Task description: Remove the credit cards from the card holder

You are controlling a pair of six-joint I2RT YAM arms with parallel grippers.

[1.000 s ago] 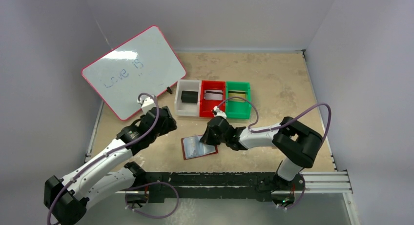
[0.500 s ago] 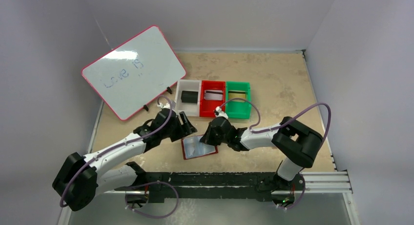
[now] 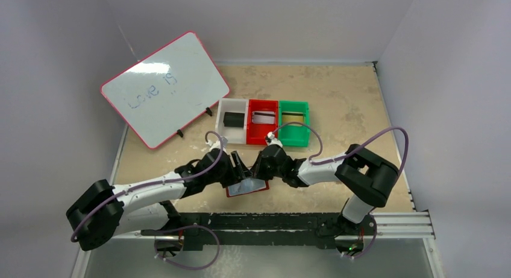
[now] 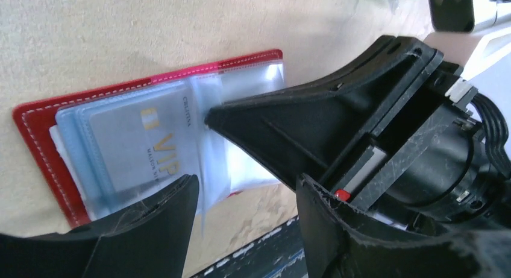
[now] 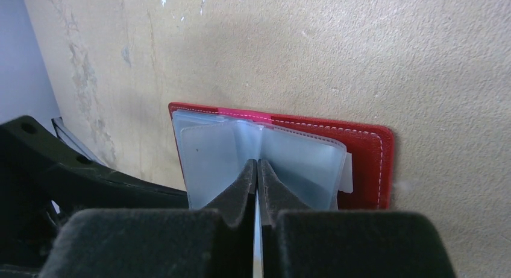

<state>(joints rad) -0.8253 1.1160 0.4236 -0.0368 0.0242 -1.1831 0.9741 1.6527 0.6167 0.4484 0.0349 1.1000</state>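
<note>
We saw the card holder (image 3: 247, 187) lying open on the table (image 3: 349, 97), at the lower centre of the overhead view, with its clear sleeves facing up. A grey VIP card (image 4: 144, 146) sat in a sleeve toward the left of the left wrist view. The right gripper (image 5: 257, 164) had its fingers pressed together, tips on the sleeves at the fold. The left gripper (image 4: 244, 190) hung just over the holder, fingers spread and nothing between them.
</note>
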